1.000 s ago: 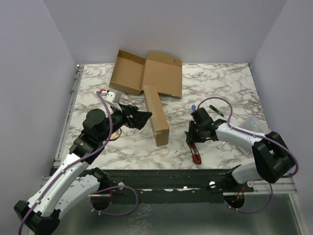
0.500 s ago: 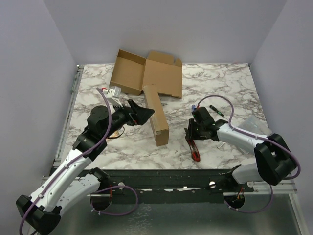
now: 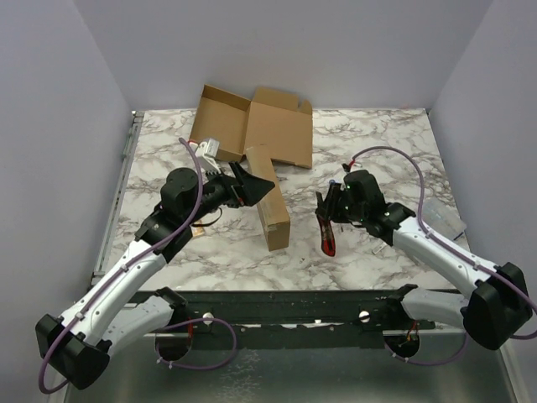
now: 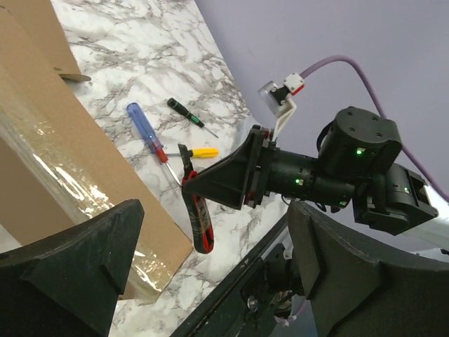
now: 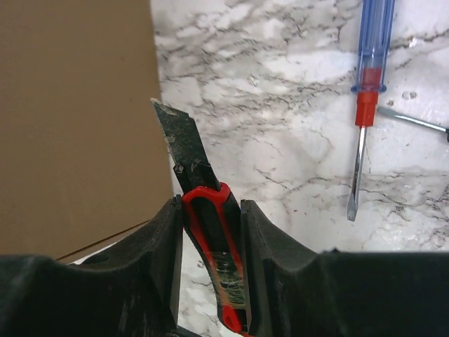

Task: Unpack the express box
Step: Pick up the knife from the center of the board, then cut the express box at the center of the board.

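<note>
Knife (image 5: pixel 208 210) is clamped across its red handle between the fingers of my right gripper (image 3: pixel 327 210). The blade extends past the fingertips so the cutting edge is free to work, and the handle end hangs below the jaws toward the table (image 3: pixel 386 143). The blade tip sits just beside the long side of the sealed box (image 3: pixel 270 206), apparently not touching it. My left gripper (image 3: pixel 250 189) hovers over the far end of that box with its jaws spread wide and holding nothing. I judge it is positioned to take the knife from my right gripper. Clear tape (image 4: pixel 49 175) runs along the top of the box, marking the seam to slit. Beyond the knife lies a blue screwdriver (image 5: pixel 372 42), apart from both grippers. Farthest back, an opened carton (image 3: pixel 252 126) lies flat at the table's far edge.
</note>
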Robot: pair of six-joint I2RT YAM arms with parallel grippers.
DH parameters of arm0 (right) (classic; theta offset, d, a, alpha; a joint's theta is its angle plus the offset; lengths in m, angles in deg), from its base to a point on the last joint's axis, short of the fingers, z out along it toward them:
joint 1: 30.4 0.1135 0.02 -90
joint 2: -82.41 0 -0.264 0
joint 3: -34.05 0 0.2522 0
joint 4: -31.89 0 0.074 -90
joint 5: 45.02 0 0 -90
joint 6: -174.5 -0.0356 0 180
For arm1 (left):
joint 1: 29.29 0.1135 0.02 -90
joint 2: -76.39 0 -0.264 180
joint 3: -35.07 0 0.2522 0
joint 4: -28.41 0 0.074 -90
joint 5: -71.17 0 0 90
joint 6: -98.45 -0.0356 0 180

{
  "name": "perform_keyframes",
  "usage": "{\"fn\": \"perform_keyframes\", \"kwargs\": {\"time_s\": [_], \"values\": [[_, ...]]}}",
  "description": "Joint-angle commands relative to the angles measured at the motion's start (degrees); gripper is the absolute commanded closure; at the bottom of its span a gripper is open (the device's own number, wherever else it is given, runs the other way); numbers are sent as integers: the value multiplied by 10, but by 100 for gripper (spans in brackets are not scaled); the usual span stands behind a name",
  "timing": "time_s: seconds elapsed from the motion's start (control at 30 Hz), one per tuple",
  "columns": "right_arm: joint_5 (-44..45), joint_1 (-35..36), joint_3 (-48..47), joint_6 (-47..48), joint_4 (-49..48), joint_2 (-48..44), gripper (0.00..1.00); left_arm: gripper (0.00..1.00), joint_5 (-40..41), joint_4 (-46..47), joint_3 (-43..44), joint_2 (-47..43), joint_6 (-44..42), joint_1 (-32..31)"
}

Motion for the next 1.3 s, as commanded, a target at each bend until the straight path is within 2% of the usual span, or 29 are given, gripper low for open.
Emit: {"fn": "perform_keyframes", "kwargs": {"time_s": [0.0,0.13,0.3,0.5,0.67,1.03,1.27], "values": [[7,4,-9,9,-35,-53,100,9,-50,51,25,20,14,0],[-14,4,-9,33,-68,-94,100,13,-52,89,31,52,27,-23],[-37,4,-25,51,-83,-132,100,17,34,92,62,95,0,-98],[36,4,-95,-18,-13,-133,100,19,69,108,90,132,-51,-148],[36,4,-159,-63,18,-131,100,16,49,135,84,151,-55,-157],[-38,4,-257,-94,50,-97,100,22,54,164,121,216,-61,-178],[-69,5,-263,-112,50,-90,100,39,94,173,146,247,-58,-181]]}}
